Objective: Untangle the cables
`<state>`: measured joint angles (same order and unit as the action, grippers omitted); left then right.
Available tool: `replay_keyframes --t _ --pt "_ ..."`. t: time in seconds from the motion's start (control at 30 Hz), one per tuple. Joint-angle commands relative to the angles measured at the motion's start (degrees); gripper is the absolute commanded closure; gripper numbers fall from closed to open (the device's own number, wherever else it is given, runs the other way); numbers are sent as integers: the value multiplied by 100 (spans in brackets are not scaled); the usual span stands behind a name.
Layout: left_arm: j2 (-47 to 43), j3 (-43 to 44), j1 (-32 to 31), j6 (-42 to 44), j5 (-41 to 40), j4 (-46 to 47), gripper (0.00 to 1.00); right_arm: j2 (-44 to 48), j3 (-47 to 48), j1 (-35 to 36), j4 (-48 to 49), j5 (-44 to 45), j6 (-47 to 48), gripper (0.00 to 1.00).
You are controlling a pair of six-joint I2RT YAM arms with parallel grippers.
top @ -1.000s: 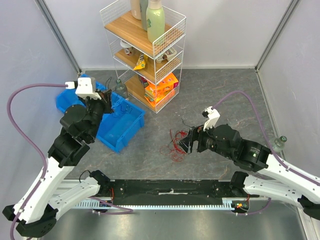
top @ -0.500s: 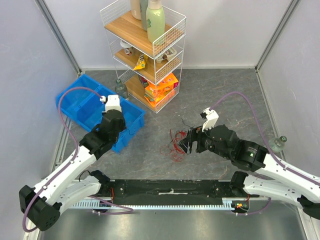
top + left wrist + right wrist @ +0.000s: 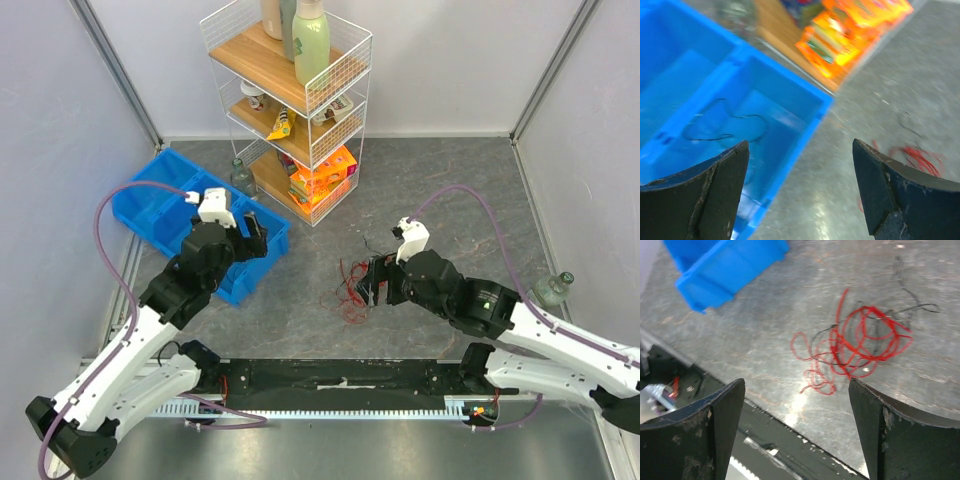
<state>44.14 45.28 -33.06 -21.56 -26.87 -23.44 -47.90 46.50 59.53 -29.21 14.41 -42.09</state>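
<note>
Tangle of thin red and black wires lies on the grey speckled tabletop at the centre of the top view, just left of the right gripper. The right gripper's jaws are spread wide and hold nothing. The left gripper hangs over the right edge of the blue plastic bin at centre left, its jaws also spread wide and empty. One loose thin black wire lies on the bin floor, at the left of the left wrist view.
</note>
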Motion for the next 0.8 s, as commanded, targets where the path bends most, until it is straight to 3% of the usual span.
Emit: replay_keyframes --t 0.0,0.1,0.2,0.27,0.4,0.57,0.67,0.77 --pt "-11 69 28 -269 2656 348 12 -455 148 -107 -486 1297 -256 9" --pt "331 43 19 -821 4475 472 8 -1079 377 -397 -788 1398 -55 16" --pt "648 -596 -147 -1498 5716 1679 8 -1309 167 -582 -359 1135 192 28" --pt "718 -914 -900 -1754 5319 2184 10 -1432 -61 -871 -16 618 271 30" --pt "1183 -775 -2211 -1439 3815 2099 14 -1389 -658 -1434 889 -385 280 37" --pt "1922 -538 -2539 -1386 3716 2019 20 -1546 -1081 -1462 1707 -1370 955 36" --pt "2002 -529 -2574 -1377 3663 2071 20 -1845 -986 -1208 1673 -996 1193 39" --pt "1923 -599 -2574 -1307 3558 2133 20 -2108 -722 -593 1480 321 1317 40"
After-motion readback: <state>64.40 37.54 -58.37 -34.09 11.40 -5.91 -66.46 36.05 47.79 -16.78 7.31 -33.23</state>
